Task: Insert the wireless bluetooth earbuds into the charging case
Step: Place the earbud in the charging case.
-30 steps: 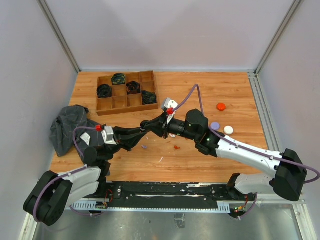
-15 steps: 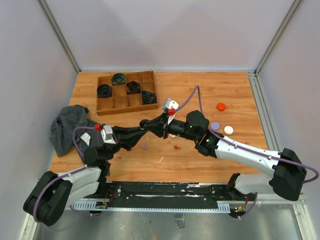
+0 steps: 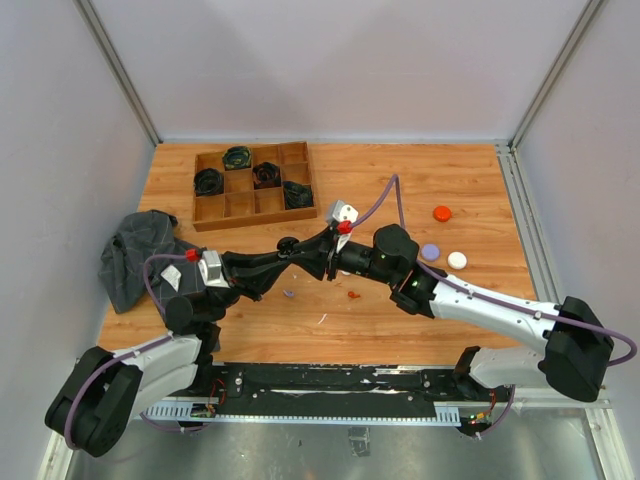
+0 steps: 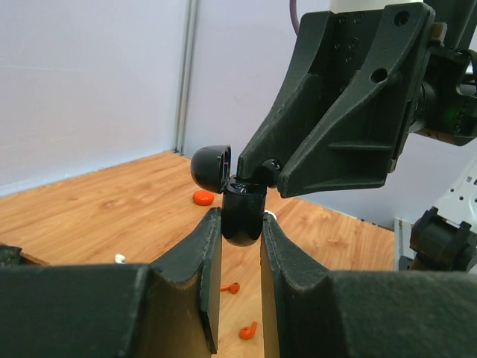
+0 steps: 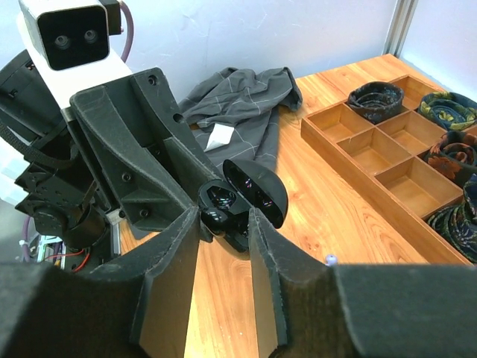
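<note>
L gripper point(image 4: 240, 218) is pinching the charging case point(image 4: 246, 198) low on its body. Its fingers point(image 4: 211, 246) are nearly closed, pads pressing both sides. Case is being held clear of the table point(image 3: 450, 190), roughly on its side: long axis near horizontal, mouth facing R gripper, lid point(image 4: 209, 165) hanging open to one side. R gripper point(image 5: 223, 218) is meeting it from opp. side, fingers slightly parted, tips at the mouth; can't tell if gripping anything. Below on the wood, orange-red earbud point(image 3: 352, 294) and lavender earbud point(image 3: 288, 293) are lying apart.
</note>
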`<state>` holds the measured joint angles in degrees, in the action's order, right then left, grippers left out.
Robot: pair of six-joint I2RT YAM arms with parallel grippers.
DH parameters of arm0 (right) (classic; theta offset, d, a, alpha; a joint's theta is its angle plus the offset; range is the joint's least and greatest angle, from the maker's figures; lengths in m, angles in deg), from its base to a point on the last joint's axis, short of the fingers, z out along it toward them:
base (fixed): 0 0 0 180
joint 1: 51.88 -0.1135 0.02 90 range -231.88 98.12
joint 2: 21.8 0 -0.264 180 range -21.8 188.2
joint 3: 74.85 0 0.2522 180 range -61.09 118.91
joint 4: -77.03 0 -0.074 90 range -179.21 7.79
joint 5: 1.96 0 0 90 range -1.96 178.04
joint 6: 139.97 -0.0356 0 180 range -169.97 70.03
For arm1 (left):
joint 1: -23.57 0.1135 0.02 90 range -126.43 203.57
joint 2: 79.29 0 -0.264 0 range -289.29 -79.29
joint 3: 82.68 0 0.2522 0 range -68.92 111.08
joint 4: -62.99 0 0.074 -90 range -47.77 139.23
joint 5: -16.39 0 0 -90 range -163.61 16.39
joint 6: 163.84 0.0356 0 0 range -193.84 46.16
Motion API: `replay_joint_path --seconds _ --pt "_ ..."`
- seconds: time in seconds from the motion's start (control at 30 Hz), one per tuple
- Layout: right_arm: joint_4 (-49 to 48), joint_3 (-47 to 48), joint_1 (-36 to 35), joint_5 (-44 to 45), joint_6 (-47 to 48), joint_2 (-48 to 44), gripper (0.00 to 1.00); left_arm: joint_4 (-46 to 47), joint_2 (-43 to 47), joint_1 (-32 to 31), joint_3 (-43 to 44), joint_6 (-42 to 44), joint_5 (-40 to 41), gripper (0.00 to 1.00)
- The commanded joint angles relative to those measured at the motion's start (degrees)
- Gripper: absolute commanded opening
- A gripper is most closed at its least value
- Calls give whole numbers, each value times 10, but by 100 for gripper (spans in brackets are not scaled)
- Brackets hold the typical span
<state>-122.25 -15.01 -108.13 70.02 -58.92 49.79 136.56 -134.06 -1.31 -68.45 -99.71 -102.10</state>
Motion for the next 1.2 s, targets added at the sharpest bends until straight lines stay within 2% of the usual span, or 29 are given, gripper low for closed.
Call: replay_joint_path --seconds 0.0,0.2,0.33,0.53,0.9,1.17 --pt "6 -15 -12 15 19 -16 37 105 11 -3 -11 6 6 0" --pt "58 -19 -12 65 73 -67 66 88 11 -3 -20 30 8 0" --pt "78 -17 -12 89 97 -89 77 67 13 -3 -15 43 -1 0" --pt "81 4 -12 81 92 -82 90 40 21 -3 -15 60 -4 0" --pt "60 41 -12 66 70 -44 93 38 14 -3 -10 60 -11 0" --pt "67 39 -12 103 90 -35 93 46 15 -3 -10 55 -21 0"
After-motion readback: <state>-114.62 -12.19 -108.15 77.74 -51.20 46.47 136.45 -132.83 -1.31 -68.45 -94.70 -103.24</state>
